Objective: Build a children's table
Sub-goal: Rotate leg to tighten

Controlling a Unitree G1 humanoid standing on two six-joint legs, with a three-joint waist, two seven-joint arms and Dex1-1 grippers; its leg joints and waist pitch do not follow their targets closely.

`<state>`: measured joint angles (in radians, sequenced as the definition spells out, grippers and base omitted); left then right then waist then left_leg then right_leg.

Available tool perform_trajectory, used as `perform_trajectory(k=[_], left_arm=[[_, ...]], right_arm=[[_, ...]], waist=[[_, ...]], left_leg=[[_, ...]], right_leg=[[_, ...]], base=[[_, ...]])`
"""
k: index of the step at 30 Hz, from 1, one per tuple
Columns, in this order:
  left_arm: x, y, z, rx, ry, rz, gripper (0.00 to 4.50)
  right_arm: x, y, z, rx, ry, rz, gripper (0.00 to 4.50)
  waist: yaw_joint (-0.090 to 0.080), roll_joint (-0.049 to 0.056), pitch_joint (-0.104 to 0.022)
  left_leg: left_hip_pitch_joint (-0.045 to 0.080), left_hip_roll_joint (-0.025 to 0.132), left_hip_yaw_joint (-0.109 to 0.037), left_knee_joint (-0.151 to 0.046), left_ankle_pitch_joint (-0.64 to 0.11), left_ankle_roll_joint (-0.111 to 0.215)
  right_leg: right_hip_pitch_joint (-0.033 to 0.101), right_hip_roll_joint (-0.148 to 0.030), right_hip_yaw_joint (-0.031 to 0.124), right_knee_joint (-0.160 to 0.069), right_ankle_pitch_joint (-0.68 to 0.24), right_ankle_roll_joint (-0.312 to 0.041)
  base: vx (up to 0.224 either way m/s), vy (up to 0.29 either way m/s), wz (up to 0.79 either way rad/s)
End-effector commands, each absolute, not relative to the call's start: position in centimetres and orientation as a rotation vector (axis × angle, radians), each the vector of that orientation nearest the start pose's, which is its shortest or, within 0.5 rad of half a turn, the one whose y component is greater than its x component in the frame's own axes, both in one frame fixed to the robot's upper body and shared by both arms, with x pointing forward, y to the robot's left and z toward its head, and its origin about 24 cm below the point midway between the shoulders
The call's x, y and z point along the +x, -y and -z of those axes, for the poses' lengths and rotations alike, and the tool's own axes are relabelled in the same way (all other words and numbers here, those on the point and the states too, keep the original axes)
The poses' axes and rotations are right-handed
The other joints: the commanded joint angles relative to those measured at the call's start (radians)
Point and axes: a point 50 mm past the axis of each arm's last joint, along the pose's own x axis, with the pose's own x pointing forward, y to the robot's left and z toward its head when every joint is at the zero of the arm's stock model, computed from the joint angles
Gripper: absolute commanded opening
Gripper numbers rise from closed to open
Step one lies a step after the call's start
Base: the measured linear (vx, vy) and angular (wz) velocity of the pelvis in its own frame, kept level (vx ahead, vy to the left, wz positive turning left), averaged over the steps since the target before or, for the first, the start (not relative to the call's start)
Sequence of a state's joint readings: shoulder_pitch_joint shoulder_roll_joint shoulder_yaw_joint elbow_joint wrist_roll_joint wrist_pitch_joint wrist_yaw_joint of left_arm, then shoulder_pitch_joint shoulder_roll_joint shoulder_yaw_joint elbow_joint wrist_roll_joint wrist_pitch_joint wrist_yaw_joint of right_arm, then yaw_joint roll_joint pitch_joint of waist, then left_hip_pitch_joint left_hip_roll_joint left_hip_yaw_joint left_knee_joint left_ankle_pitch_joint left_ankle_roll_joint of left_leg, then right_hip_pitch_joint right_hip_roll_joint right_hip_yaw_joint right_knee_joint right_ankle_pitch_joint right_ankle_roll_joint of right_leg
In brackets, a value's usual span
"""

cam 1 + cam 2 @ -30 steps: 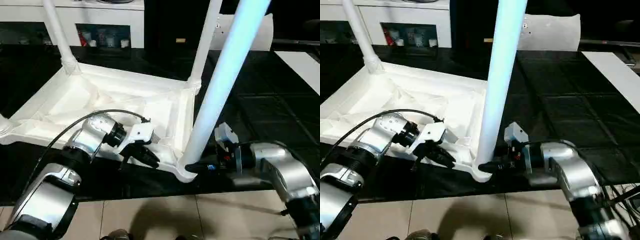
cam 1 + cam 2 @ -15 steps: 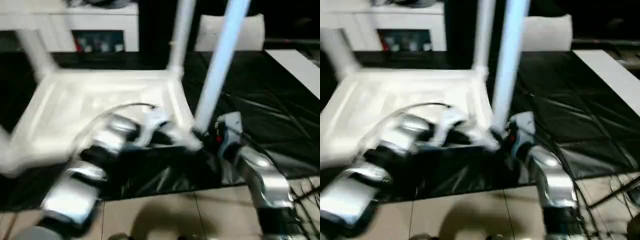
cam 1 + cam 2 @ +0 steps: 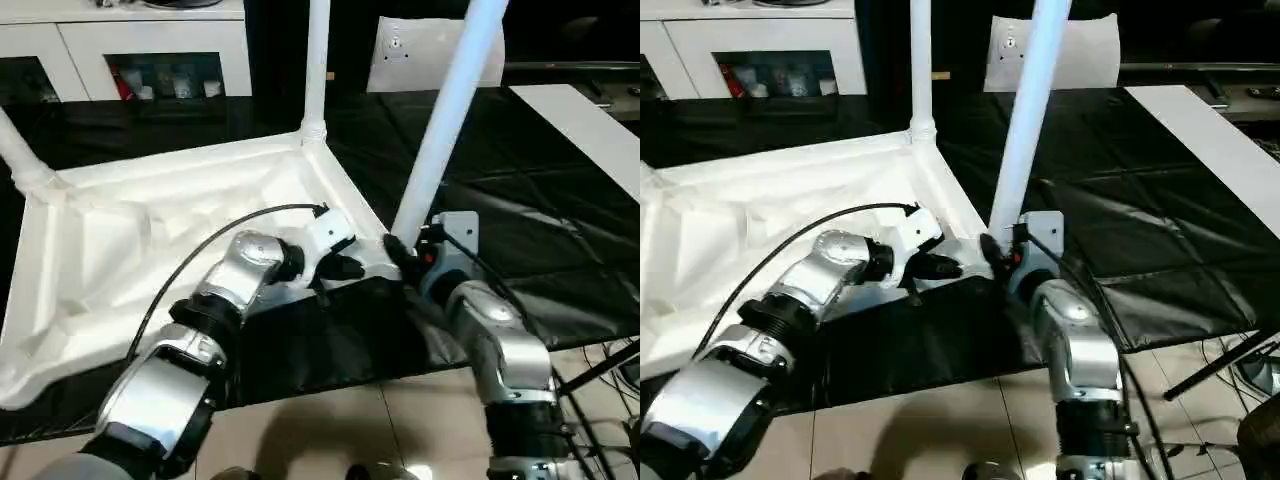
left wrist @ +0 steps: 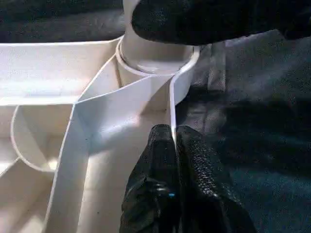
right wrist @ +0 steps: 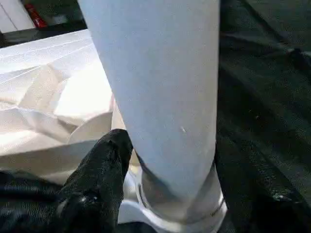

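Note:
The white table top (image 3: 150, 230) lies upside down on black sheeting, ribs facing up, with its legs standing in the corner sockets. My left gripper (image 3: 350, 268) is shut on the thin raised rim (image 4: 171, 104) just beside the near right corner socket (image 4: 155, 63). One black finger (image 4: 160, 150) presses each side of that rim wall. My right gripper (image 3: 400, 252) is shut on the foot of the near leg (image 3: 445, 130), right above that socket. One finger (image 5: 99, 174) rests against the leg's side (image 5: 160, 73). Two more legs rise at the back (image 3: 317, 60) and at the left (image 3: 20, 160).
Black sheeting (image 3: 520, 230) covers the raised work surface around the table top, with pale floor tiles (image 3: 320, 430) at its near edge. White cabinets (image 3: 130, 40) stand at the back, with a white panel (image 3: 410, 50) behind the held leg. A white board (image 3: 590, 120) lies at far right.
The whole view has swung and blurred in between. Both grippers keep their hold at the same corner. That corner now sits higher in the picture, and the table top looks turned.

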<state>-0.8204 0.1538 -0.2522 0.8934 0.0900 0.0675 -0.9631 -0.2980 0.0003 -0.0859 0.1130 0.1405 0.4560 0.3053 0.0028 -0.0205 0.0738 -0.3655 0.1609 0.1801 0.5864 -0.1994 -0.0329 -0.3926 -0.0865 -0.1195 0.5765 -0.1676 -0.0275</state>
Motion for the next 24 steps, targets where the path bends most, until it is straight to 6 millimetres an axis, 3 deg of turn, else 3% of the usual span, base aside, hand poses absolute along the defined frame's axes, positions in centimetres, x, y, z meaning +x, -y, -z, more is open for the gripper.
perform_trajectory(k=[1,3,4,7,11,12,14,15,17,19,20,21,22,23,24], left_arm=[[35.7,-7.8,-8.4,0.39,-0.26,1.181,0.0],[35.7,-8.0,-8.6,0.391,-0.246,1.185,0.0],[35.6,-8.6,-9.5,0.334,-0.194,1.187,0.0],[35.3,-9.0,-10.3,0.267,-0.157,1.201,0.0],[34.5,-9.7,-11.4,0.172,-0.089,1.209,0.0],[34.1,-9.9,-11.6,0.153,-0.072,1.205,0.42],[33.0,-10.7,-11.6,0.105,-0.065,1.161,0.44],[32.8,-10.9,-11.6,0.091,-0.064,1.145,0.5],[32.5,-11.3,-11.5,0.079,-0.072,1.101,0.68],[31.9,-11.9,-11.0,0.072,-0.089,1.036,0.93],[31.4,-12.3,-10.7,0.07,-0.106,1.002,0.97],[30.6,-12.7,-10.3,0.066,-0.119,0.974,0.97],[30.1,-12.9,-10.1,0.064,-0.127,0.957,1.17],[29.6,-13.3,-10.0,0.061,-0.134,0.927,1.27],[29.3,-13.5,-9.9,0.06,-0.137,0.906,1.32]], right_arm=[[29.3,11.1,-4.4,0.196,-0.297,-0.45,3.09],[29.2,11.3,-4.5,0.186,-0.288,-0.456,3.24],[28.9,12.2,-5.0,0.177,-0.258,-0.472,3.48],[28.7,13.1,-5.4,0.15,-0.228,-0.474,3.61],[27.9,14.1,-6.3,0.145,-0.176,-0.524,3.99],[27.5,14.2,-6.7,0.154,-0.158,-0.557,4.04],[26.3,14.4,-7.3,0.165,-0.144,-0.591,4.13],[26.0,14.4,-7.4,0.168,-0.144,-0.602,4.29],[25.5,14.2,-7.5,0.169,-0.151,-0.63,4.41],[24.8,13.8,-7.5,0.16,-0.157,-0.669,4.48],[24.6,13.7,-7.4,0.149,-0.158,-0.674,4.5],[24.3,13.4,-7.3,0.15,-0.159,-0.692,4.5],[24.1,13.2,-7.3,0.152,-0.16,-0.703,4.5],[24.0,13.0,-7.3,0.154,-0.157,-0.717,4.5],[23.9,12.8,-7.3,0.155,-0.155,-0.726,4.5]], waist=[[0.005,-0.001,-0.068],[0.006,0.0,-0.074],[0.008,0.001,-0.078],[0.011,0.0,-0.083],[0.019,0.001,-0.081],[0.028,0.004,-0.079],[0.03,0.001,-0.076],[0.034,0.001,-0.071],[0.035,0.003,-0.064],[0.035,0.003,-0.062],[0.034,0.003,-0.06],[0.033,0.013,-0.06],[0.03,0.008,-0.061],[0.031,0.013,-0.061],[0.029,0.012,-0.063]], left_leg=[[0.007,0.086,-0.035,-0.077,-0.179,0.035],[0.003,0.086,-0.032,-0.072,-0.128,0.055],[0.001,0.085,-0.03,-0.068,-0.082,0.079],[0.002,0.086,-0.027,-0.062,-0.036,0.109],[0.001,0.087,-0.019,-0.057,-0.041,0.125],[0.004,0.092,-0.018,-0.059,-0.068,0.116],[0.006,0.093,-0.018,-0.062,-0.096,0.103],[0.006,0.094,-0.016,-0.065,-0.12,0.091],[0.012,0.085,-0.015,-0.067,-0.199,0.051],[0.011,0.087,-0.02,-0.069,-0.227,0.023],[0.012,0.085,-0.02,-0.07,-0.24,0.02],[0.015,0.085,-0.023,-0.072,-0.265,0.007],[0.01,0.086,-0.026,-0.075,-0.27,0.001],[0.015,0.085,-0.026,-0.075,-0.285,-0.003],[0.015,0.088,-0.027,-0.075,-0.288,-0.008]], right_leg=[[0.051,-0.101,0.08,-0.068,-0.23,-0.211],[0.052,-0.099,0.081,-0.055,-0.146,-0.23],[0.057,-0.1,0.08,-0.043,-0.073,-0.252],[0.059,-0.1,0.08,-0.031,0.011,-0.279],[0.058,-0.102,0.081,-0.03,0.014,-0.303],[0.056,-0.099,0.08,-0.032,-0.024,-0.297],[0.055,-0.095,0.08,-0.033,-0.07,-0.282],[0.052,-0.094,0.082,-0.04,-0.116,-0.264],[0.046,-0.089,0.083,-0.063,-0.293,-0.208],[0.044,-0.089,0.084,-0.069,-0.376,-0.168],[0.04,-0.086,0.083,-0.075,-0.403,-0.154],[0.036,-0.086,0.083,-0.08,-0.429,-0.141],[0.04,-0.085,0.083,-0.079,-0.427,-0.133],[0.035,-0.084,0.083,-0.081,-0.435,-0.128],[0.036,-0.085,0.084,-0.076,-0.426,-0.131]], base=[[0.0,0.0,0.0],[0.0,0.0,0.0],[0.0,0.0,0.0],[0.0,0.0,0.0],[0.0,0.0,0.0],[0.0,0.0,0.0],[0.0,0.0,0.0],[0.0,0.0,0.0],[0.0,0.0,0.0],[0.0,0.0,0.0],[0.0,0.0,0.0],[0.0,0.0,0.0],[0.0,0.0,0.0],[0.0,0.0,0.0],[0.0,0.0,0.0]])
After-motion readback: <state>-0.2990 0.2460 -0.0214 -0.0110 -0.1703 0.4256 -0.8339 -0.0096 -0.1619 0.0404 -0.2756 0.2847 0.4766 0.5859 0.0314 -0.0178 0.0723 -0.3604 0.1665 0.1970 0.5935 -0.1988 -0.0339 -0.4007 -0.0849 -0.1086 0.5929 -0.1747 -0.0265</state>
